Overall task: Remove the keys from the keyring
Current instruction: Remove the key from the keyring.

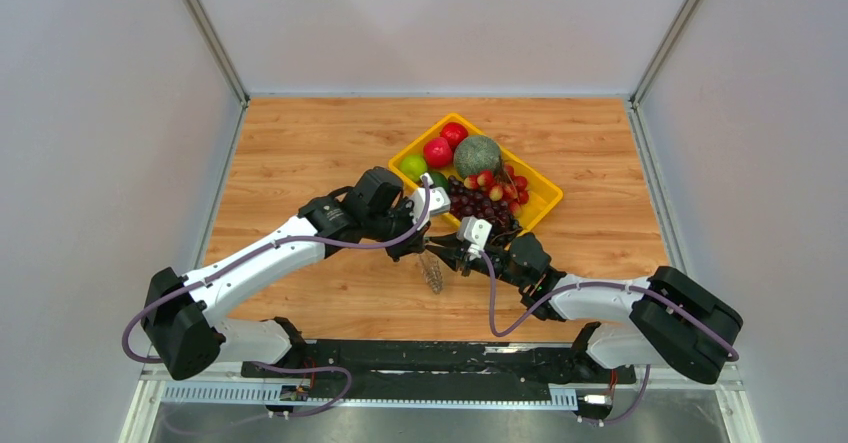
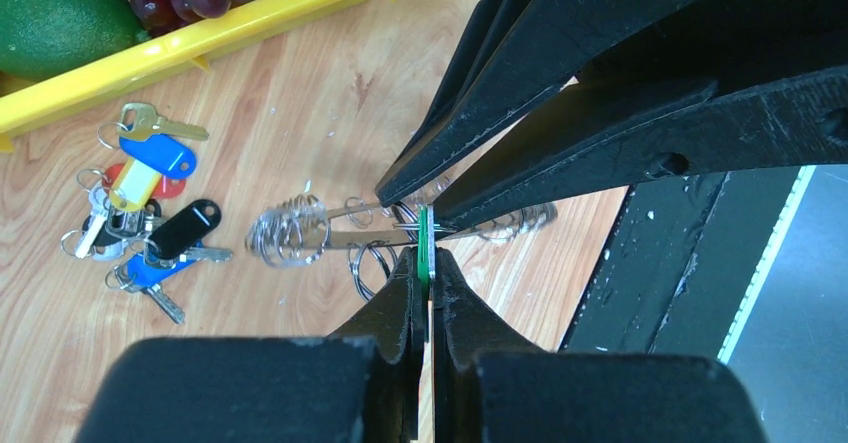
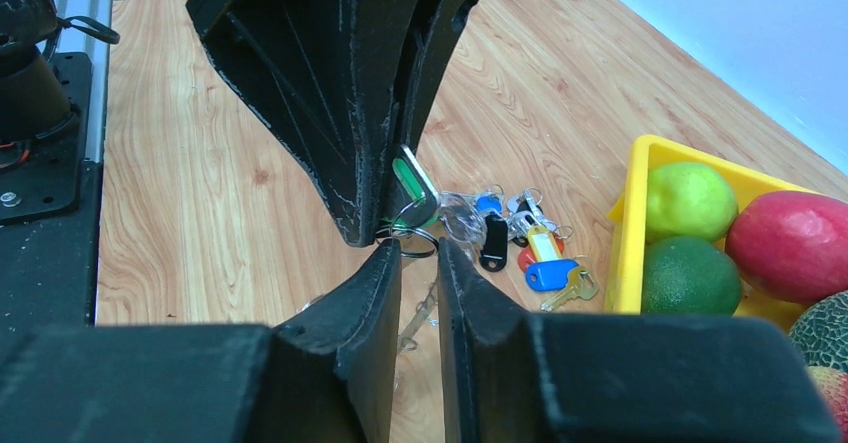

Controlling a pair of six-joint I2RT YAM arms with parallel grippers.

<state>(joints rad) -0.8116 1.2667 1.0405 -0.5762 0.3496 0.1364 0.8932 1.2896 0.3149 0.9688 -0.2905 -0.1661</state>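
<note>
Left tool (image 2: 424,255) is clamped flat on the green tag (image 2: 424,231), jaws together with only the tag's edge showing between them. That looks like the anchor grip: pinching the tag holds the keyring (image 3: 405,231) up off the desk (image 1: 300,153) and stops it from swinging. Right tool (image 3: 418,251) comes in from the opposite side, tip to tip with the left one. Its jaws are a little apart, a narrow gap with wood visible through it, and nothing is clearly pinched. The ring wire sits right at its fingertips, so it reads as lined up to catch the wire. I can't tell if it touches.

Coils of wire (image 2: 290,231) hang in silver bunches to both sides of the tag, below the tools and over the near middle of the desk, just in front of the yellow tray (image 2: 230,23). None look freed from the ring. The coloured key bunch (image 2: 145,218) lies flat on the desk beside the tray, apart from the ring and not involved.

The task looks early. The next move needs a fine pinch on the ring wire while the tag grip stays firm, and the tag could slip.
</note>
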